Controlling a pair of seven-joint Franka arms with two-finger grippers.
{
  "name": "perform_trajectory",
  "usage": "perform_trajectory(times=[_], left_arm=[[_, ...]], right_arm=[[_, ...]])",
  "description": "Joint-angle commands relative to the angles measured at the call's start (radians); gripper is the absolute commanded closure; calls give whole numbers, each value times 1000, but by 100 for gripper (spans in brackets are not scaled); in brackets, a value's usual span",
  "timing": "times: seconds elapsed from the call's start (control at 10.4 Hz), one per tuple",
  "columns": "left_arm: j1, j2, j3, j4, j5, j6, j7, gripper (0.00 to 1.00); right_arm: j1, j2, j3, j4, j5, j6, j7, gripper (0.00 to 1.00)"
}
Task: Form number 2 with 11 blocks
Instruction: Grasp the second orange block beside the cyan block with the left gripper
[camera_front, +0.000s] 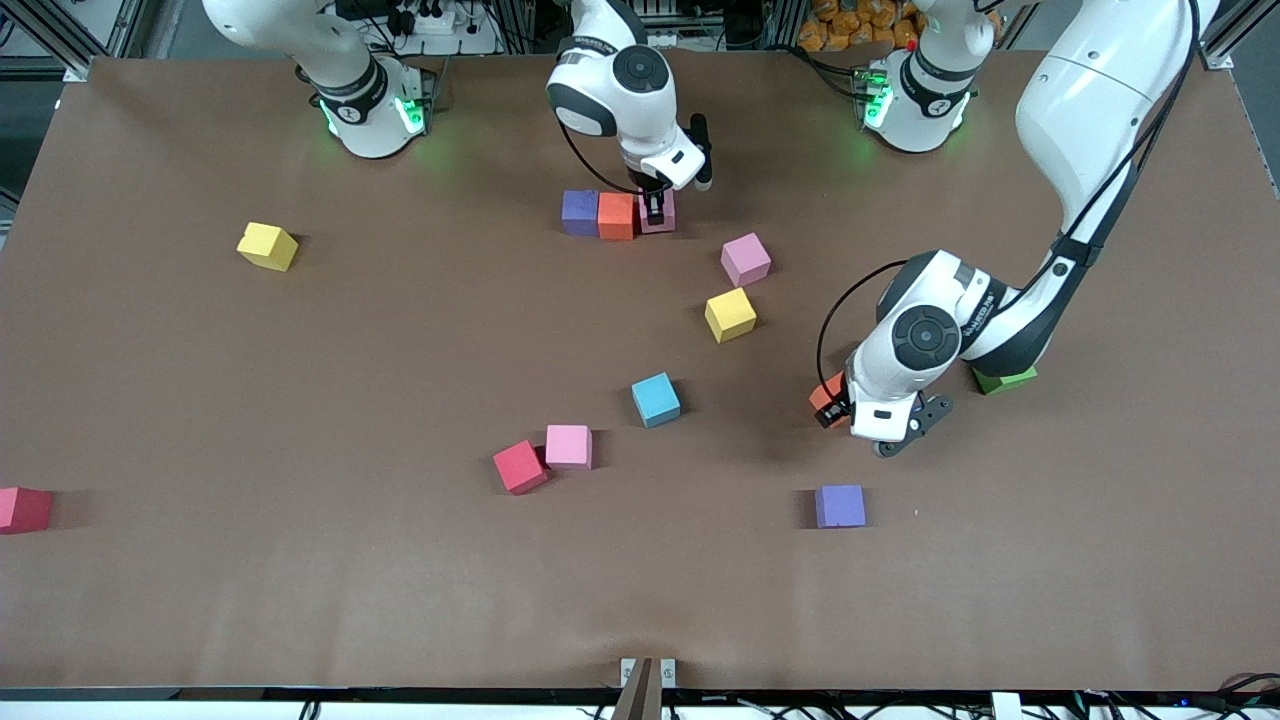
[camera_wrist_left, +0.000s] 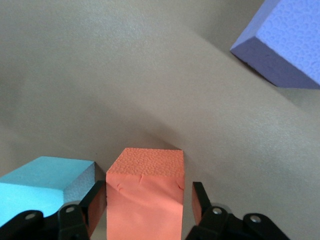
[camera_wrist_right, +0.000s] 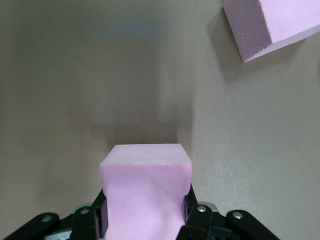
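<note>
- Front view: right gripper (camera_front: 655, 208) set low at the end of a short row near the robots' bases, fingers pinching a pink cube (camera_front: 661, 218). Touching it, an orange row cube (camera_front: 616, 216), then a purple row cube (camera_front: 580, 212).
- Left gripper (camera_front: 833, 405) down near the table (camera_front: 300, 580), its fingers either side of an orange cube (camera_front: 824, 392). Green cube (camera_front: 1005, 380) partly hidden under that arm.
- Lay loose: loose pink cube (camera_front: 746, 259) with a yellow cube (camera_front: 730, 315) near it and closer to the camera. Light blue cube (camera_front: 656, 399) mid-table. Red cube (camera_front: 520, 467) touching a second pink cube (camera_front: 568, 447). Lone purple cube (camera_front: 840, 506) nearer the camera than the left gripper. Second yellow cube (camera_front: 267, 246) and an edge red cube (camera_front: 22, 509) toward the right arm's end.
- Left wrist view: fingers (camera_wrist_left: 97, 200) spread around the orange cube (camera_wrist_left: 145, 170), one against it and a narrow gap at the other, not clamped. Light blue cube (camera_wrist_left: 45, 182) and lone purple cube (camera_wrist_left: 282, 45) also seen.
- Right wrist view: fingers (camera_wrist_right: 186, 202) pressed onto both sides of the pink cube (camera_wrist_right: 146, 175). Loose pink cube (camera_wrist_right: 272, 25) apart from it.
</note>
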Motion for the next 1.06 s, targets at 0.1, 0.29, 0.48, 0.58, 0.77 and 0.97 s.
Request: perform_trajectory(times=[0.1,0.29,0.48,0.58,0.77,0.97], left_arm=[[-7,-10,0,-28,-1,33,-16,23],[-13,3,1,-28,10,33,-16,23],[-10,3,1,-27,16,33,-15,24],[-6,4,1,-27,22,33,-13,32],[-1,7,2,-25,22,33,2,58],[-1,7,5,-24,22,33,5,100]], right_arm=[[-8,1,4,-12,-18,19,26,100],[-8,1,1,-20,-18,20,26,100],[-8,1,-9,-21,-18,20,25,100],[-8,1,-9,-21,-19,19,25,100],[-6,1,-15,-21,-19,20,25,100],[-6,1,-15,-23,-19,19,25,100]])
